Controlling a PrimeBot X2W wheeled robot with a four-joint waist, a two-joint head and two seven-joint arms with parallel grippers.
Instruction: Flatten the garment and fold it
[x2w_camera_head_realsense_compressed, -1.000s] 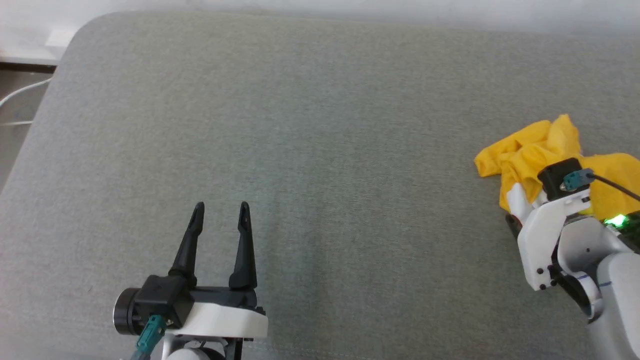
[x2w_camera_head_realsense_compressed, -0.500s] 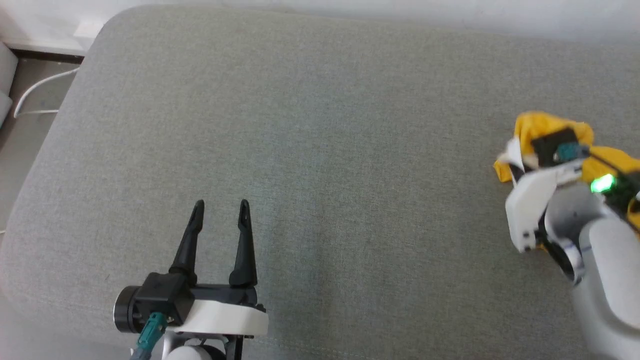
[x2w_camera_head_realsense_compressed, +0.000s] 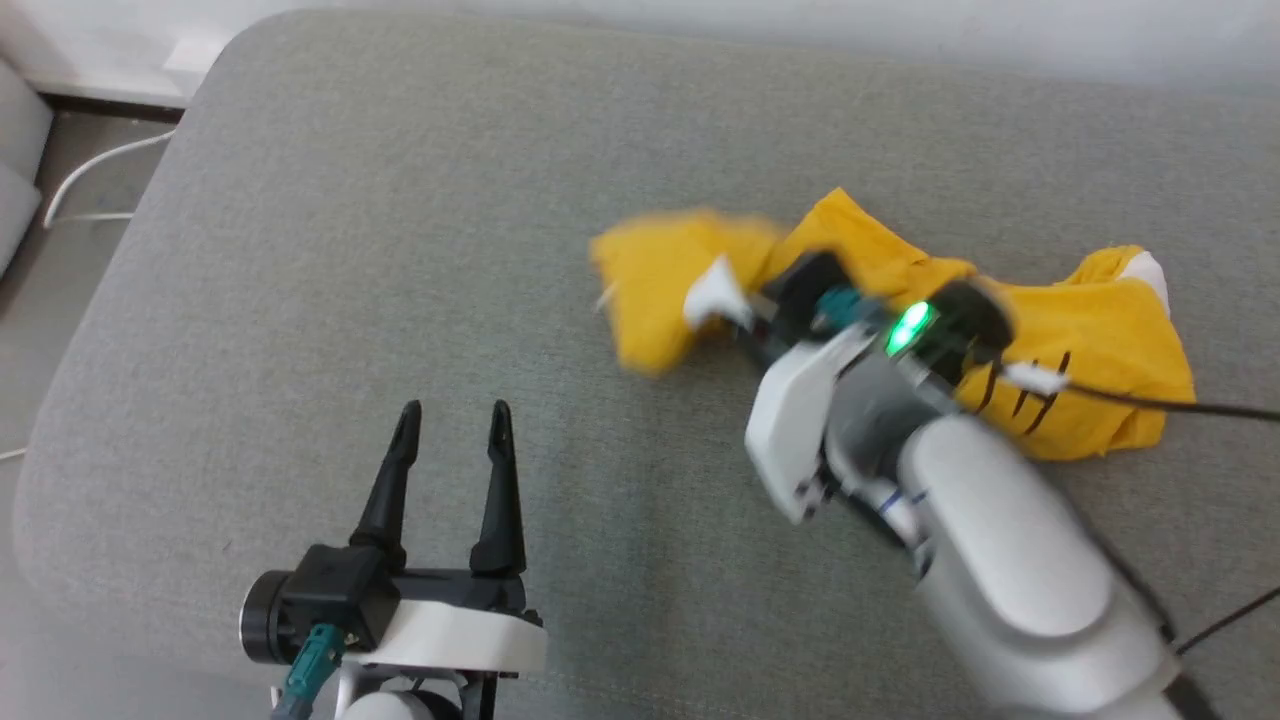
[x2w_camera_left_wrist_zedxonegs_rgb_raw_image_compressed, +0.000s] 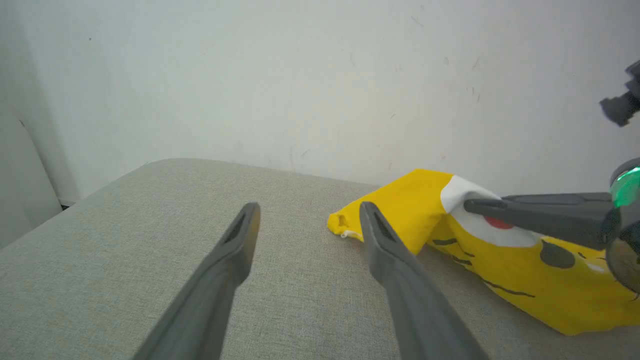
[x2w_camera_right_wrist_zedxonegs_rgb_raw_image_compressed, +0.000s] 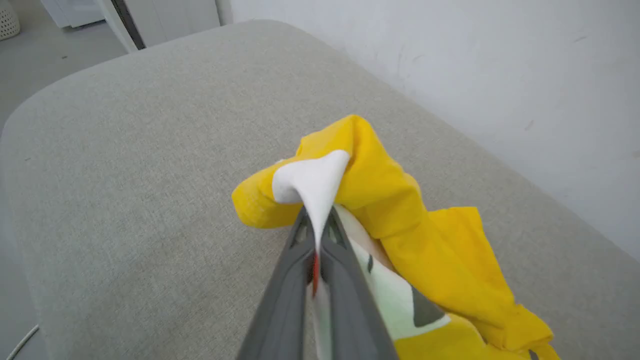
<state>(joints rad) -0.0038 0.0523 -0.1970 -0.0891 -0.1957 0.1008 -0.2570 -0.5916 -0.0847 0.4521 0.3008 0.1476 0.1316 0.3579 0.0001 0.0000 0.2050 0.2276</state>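
Garment (x2w_camera_head_realsense_compressed: 1100, 330), a bright yellow short-sleeved cotton T-shirt w/ cartoon face print, lies bunched on the grey woven fabric cushion (x2w_camera_head_realsense_compressed: 400, 200), right of centre, near the white wall (x2w_camera_left_wrist_zedxonegs_rgb_raw_image_compressed: 300, 75). Right gripper (x2w_camera_right_wrist_zedxonegs_rgb_raw_image_compressed: 316, 225) fingers pressed together, pinching a white patch of it, that bit lifted. Left gripper (x2w_camera_head_realsense_compressed: 454, 412) spread wide, empty, well apart from the cloth. Task barely begun imo: nothing flattened, no fold made; spreading + all folds to do. Nothing else on cushion blocks the way; thin black cable (x2w_camera_head_realsense_compressed: 1200, 405) crosses the shirt, might snag

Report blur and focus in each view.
Head view: the right arm and the left end of the shirt are smeared, the left gripper crisp. Left wrist view: near fingers soft, shirt sharp. Right wrist view: shirt sharp, even light.
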